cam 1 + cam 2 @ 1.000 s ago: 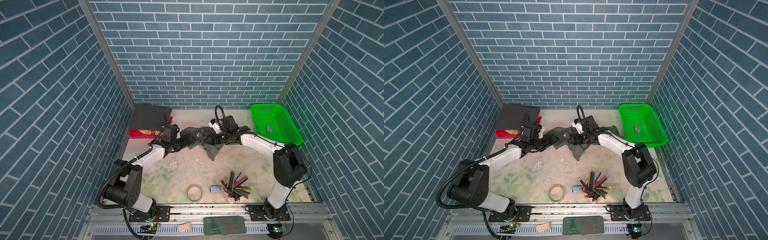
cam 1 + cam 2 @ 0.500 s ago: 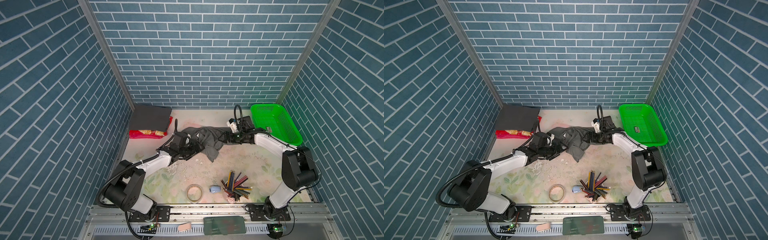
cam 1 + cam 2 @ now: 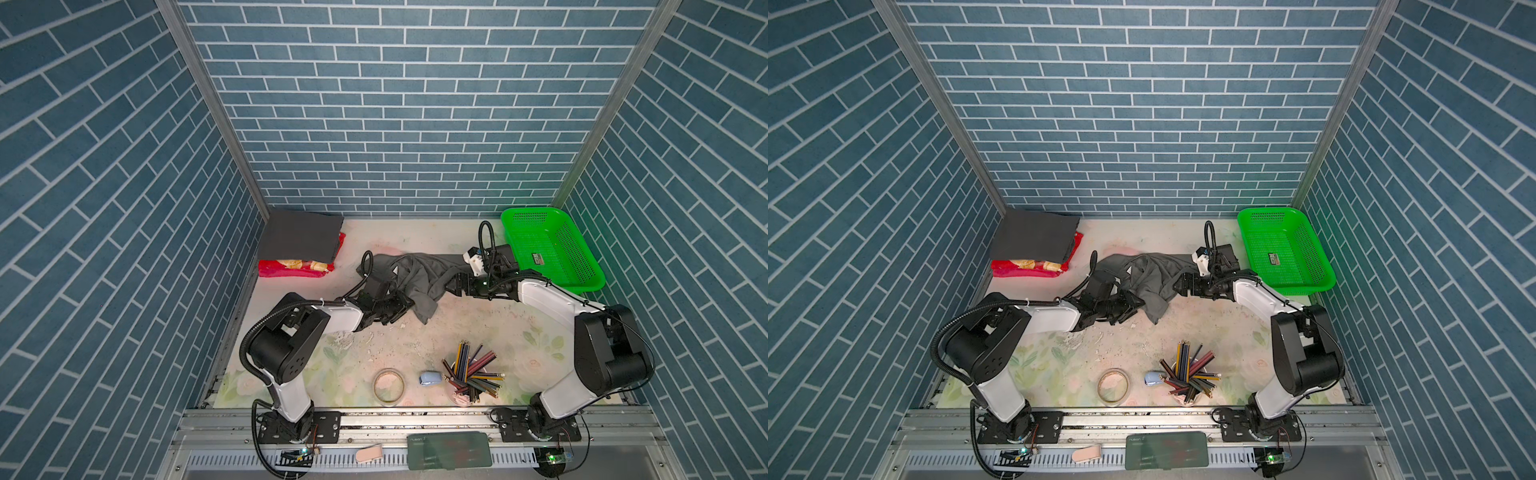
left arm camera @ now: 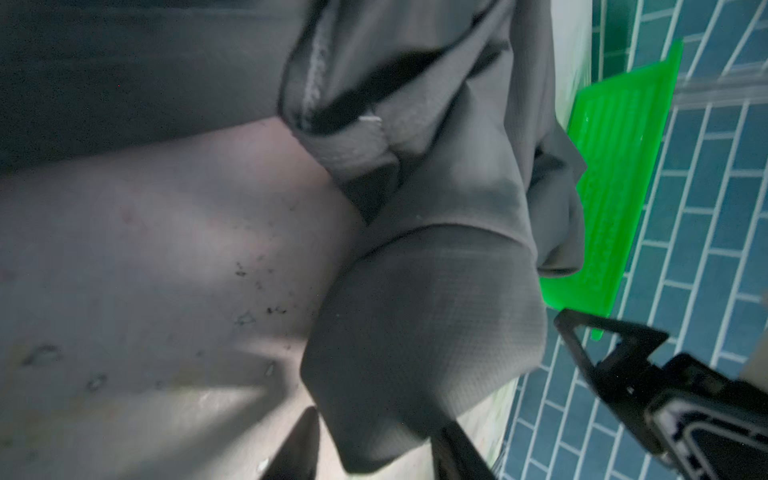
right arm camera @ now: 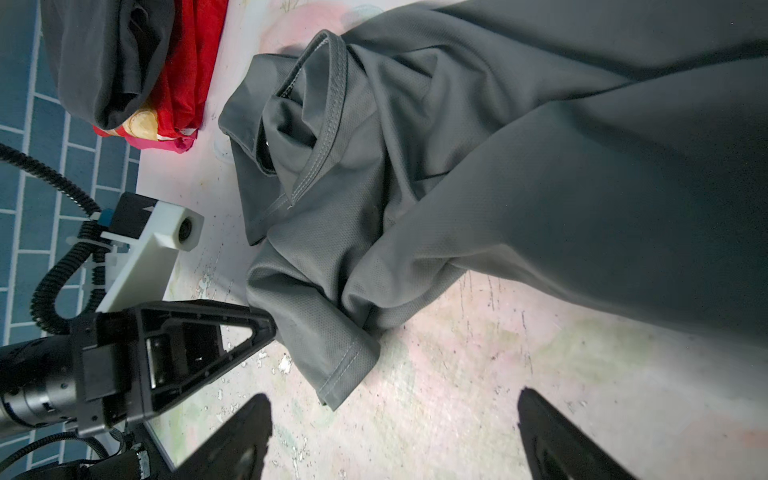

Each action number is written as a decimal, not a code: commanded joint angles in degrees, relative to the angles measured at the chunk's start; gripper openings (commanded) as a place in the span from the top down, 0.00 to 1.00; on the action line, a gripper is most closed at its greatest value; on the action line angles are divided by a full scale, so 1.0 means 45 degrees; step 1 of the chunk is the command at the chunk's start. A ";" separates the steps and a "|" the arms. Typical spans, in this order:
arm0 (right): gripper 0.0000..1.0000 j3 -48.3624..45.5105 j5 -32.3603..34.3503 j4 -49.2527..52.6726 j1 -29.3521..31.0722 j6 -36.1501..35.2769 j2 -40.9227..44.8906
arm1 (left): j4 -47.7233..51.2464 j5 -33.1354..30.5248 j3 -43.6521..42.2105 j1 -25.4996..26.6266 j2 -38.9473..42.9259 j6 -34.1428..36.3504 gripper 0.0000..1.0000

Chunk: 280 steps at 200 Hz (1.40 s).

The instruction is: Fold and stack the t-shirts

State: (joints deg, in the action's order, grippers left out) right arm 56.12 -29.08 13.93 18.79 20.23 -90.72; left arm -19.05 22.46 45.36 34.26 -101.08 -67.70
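A mid-grey t-shirt [image 3: 419, 274] [image 3: 1150, 274] lies crumpled at the middle back of the table. My left gripper [image 3: 395, 309] [image 3: 1127, 307] sits low at its front left. In the left wrist view the jaws [image 4: 378, 453] straddle a sleeve fold [image 4: 436, 311], narrowed, with a gap still showing beside one finger. My right gripper [image 3: 453, 282] [image 5: 395, 432] stands wide open at the shirt's right side over bare table, holding nothing; a sleeve hem [image 5: 345, 365] lies just ahead of it. A charcoal t-shirt [image 3: 299, 239] [image 5: 104, 62] rests folded at the back left.
The folded charcoal shirt sits on red cloth [image 3: 299, 268]. A green mesh basket [image 3: 536, 241] stands at the back right, close to my right arm. Near the front are a cup of coloured pencils [image 3: 469, 374], a tape roll [image 3: 388, 384] and a small blue object [image 3: 430, 377].
My left gripper slid forward and right along the shirt's left edge and narrowed its jaws around a fold. My right gripper moved right and opened.
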 commanded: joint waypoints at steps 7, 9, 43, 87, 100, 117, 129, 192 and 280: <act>0.07 -0.0261 -0.0021 -0.0408 -0.0194 0.0209 0.0617 | -0.0760 -0.0678 0.0297 -0.0102 -0.0059 0.0062 0.73; 0.07 -0.0273 -0.0022 -0.0418 -0.0191 0.0201 0.0625 | -0.0741 -0.0700 0.0307 -0.0111 -0.0044 0.0108 0.74; 0.08 -0.0410 -0.0091 -0.0533 -0.0229 0.0227 0.0609 | -0.0380 -0.1062 0.0744 -0.0229 -0.0178 0.0917 0.81; 0.08 -0.0551 0.0016 -0.0591 -0.0229 0.0253 0.0804 | 0.0077 -0.0224 0.0388 -0.1469 0.0582 0.1446 1.00; 0.08 -0.0561 0.0075 -0.0577 -0.0253 0.0232 0.0787 | 0.0807 0.0128 0.0218 -0.2186 0.1200 0.2023 1.00; 0.08 -0.0510 0.0129 -0.0537 -0.0268 0.0256 0.0616 | 0.1982 0.0624 -0.0012 -0.3291 0.1986 0.2920 1.00; 0.08 -0.0479 0.0154 -0.0658 -0.0268 0.0382 0.0450 | 0.2528 0.0939 -0.0315 -0.4035 0.2542 0.3421 1.00; 0.08 -0.0205 0.0458 -0.0847 -0.0269 0.1052 -0.0407 | 0.4085 0.1812 -0.0638 -0.5876 0.2478 0.5217 1.00; 0.07 -0.1816 0.3390 0.0253 -0.1932 0.0959 0.1085 | 0.4157 0.2133 0.0701 -0.7549 0.1835 0.5553 1.00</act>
State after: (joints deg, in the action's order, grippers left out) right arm 50.15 -19.27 12.60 13.58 23.38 -88.60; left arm -1.48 31.70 46.28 3.77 -92.18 -44.64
